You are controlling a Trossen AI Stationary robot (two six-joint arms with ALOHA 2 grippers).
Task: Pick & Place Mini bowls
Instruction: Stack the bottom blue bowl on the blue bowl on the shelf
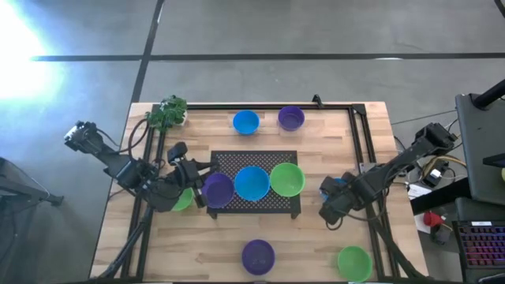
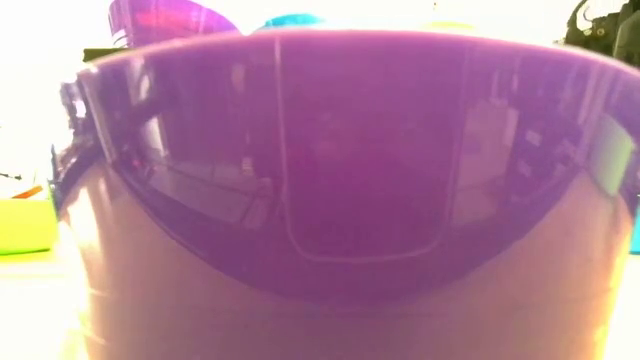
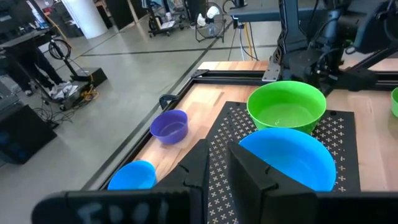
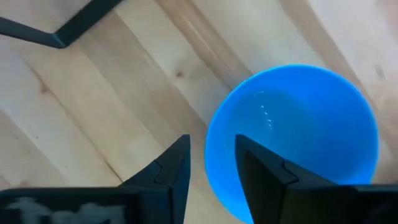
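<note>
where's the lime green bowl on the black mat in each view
high view: green bowl at the mat's right end, beside the blue bowl
low view: cannot tell; a near purple bowl fills it
left wrist view: upper right of centre
right wrist view: not in it
shared landmark: black mesh mat

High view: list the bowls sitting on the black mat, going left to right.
Purple bowl → blue bowl → green bowl, all on the black mat. The left gripper is at the purple bowl's left edge.
</note>
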